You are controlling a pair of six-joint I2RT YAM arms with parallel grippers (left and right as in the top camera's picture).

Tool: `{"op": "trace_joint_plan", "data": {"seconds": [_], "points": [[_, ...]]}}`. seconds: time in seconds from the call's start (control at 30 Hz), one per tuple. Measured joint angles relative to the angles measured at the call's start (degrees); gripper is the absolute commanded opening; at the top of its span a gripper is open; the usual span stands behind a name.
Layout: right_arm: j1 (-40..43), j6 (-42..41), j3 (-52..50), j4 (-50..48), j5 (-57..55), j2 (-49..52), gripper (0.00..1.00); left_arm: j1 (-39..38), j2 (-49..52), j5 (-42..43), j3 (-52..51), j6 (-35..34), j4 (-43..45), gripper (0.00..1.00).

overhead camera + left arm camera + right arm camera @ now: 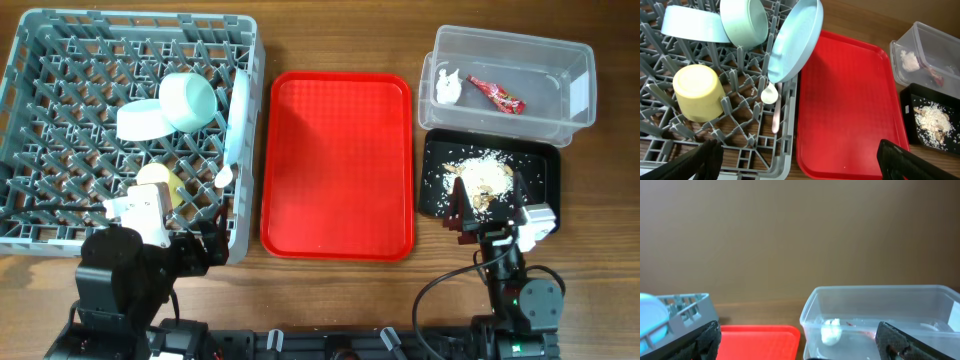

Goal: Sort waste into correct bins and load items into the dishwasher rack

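since the red serving tray (335, 170) lies bare, the sorting looks all but done. the left gripper (799, 150) hangs wide and empty over the near right corner of the dishwasher rack (130, 22). the right gripper (488, 210), equally wide and empty, hangs above the near end of the black tray (540, 165), where the food scraps (480, 175) lie heaped.

the plate (238, 110) stands on edge between pegs, probably to drain, its long line running near to far along the rack's right wall. the bowls (190, 100) lean tipped beside it, and the yellow cup (160, 185) sits nearer. the spoon (771, 95) lies flat, handle pointing away from the near rim. i cannot find the fork.

the clear tub (570, 60) holds the tissue (447, 88) and the red wrapper (497, 95), whose length slants across the tub floor.
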State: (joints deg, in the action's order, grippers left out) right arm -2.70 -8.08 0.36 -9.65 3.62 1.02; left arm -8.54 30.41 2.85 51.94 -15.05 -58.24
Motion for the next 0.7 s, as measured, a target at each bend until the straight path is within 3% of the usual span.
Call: {"op": "trace_joint_plan", "data": {"seconds": [0.23,0.7], "points": [[-0.96,2.08,0.0,9.18,1.29,-0.17,1.0,0.0,0.0,0.0,0.0,0.0,-0.02,1.0],[-0.98,1.88,0.0,9.42,2.8,-0.17,0.99,0.0,0.0,0.0,0.0,-0.02,0.0,1.0]]}}
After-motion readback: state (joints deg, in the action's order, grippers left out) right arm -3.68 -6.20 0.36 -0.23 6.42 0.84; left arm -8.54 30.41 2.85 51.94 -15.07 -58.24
